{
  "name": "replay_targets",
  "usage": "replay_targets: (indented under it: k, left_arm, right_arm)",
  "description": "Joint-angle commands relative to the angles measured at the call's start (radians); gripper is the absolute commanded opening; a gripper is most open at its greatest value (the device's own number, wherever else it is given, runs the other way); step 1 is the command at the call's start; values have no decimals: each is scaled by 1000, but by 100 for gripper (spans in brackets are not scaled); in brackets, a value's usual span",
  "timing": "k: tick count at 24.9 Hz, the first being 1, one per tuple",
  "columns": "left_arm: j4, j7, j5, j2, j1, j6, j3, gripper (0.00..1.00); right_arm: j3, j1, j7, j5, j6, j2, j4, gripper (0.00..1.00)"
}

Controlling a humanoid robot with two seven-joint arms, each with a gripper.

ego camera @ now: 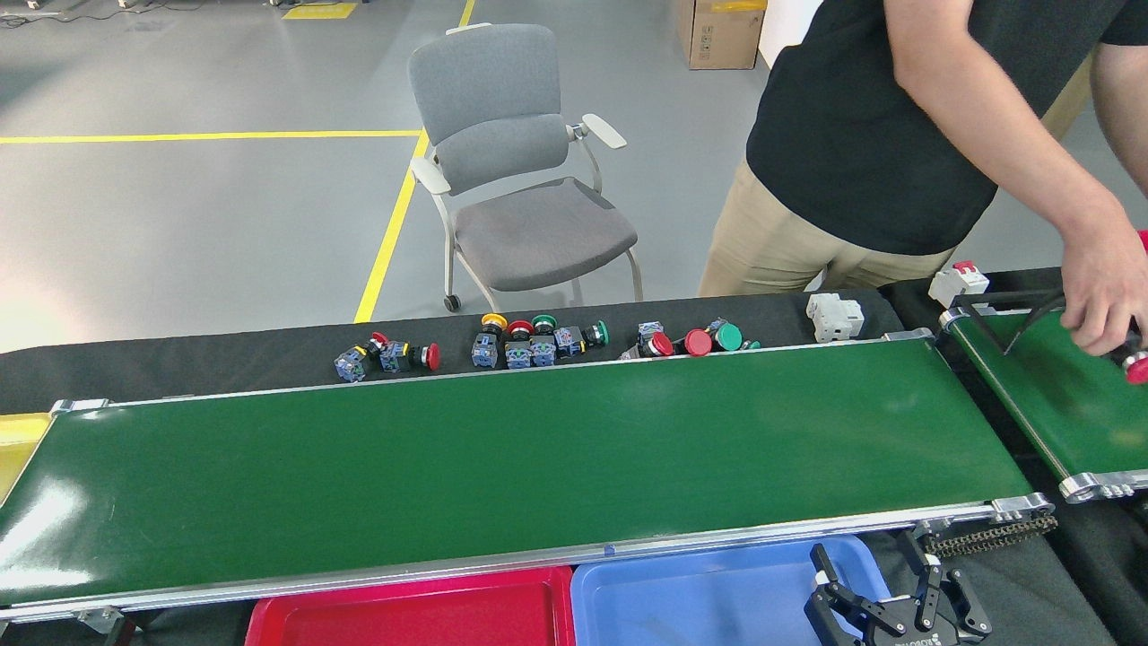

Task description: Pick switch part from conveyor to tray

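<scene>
The long, wide, glossy dark-green conveyor [502, 467] with silver aluminium side rails is lying across the black-covered desk [179, 368], its belt surface bare. Behind its far rail, clusters of push-button switch parts [529, 341] with red, green and yellow caps on blue-grey bases are resting on the desk: one small group [386, 356] to the left, one in the middle, and another group [695, 339] to the right. A white block-shaped component [834, 317] is sitting near the conveyor's right end, and a second white component with a red tab [958, 283] is standing just beyond it.

At the lower right, the right tool [883, 603], a black gripper, is hovering over the blue plastic tray [700, 601] with its fingers spread apart and holding nothing. A red plastic tray [413, 619] is lying just beside the blue one, both against the conveyor's near rail. The left tool is not appearing in view.

A person in a black shirt and tan trousers [861, 144] is standing behind the desk, one hand [1103, 287] reaching over a narrower green belt [1058, 404] at the right, beside a red-capped switch part [1137, 366]. A grey upholstered chair [520, 170] is standing on the grey floor [179, 206] marked with yellow lines.
</scene>
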Motion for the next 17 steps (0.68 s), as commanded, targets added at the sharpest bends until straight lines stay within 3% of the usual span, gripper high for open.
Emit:
replay_targets:
  k: [1, 17]
  left_arm:
    - [-9, 14, 4, -9, 1, 5, 1, 100]
    - [8, 19, 10, -2, -2, 0, 4, 100]
  right_arm:
    - [-7, -2, -9, -3, 4, -3, -12, 100]
    - [-7, -2, -14, -8, 4, 0, -18, 100]
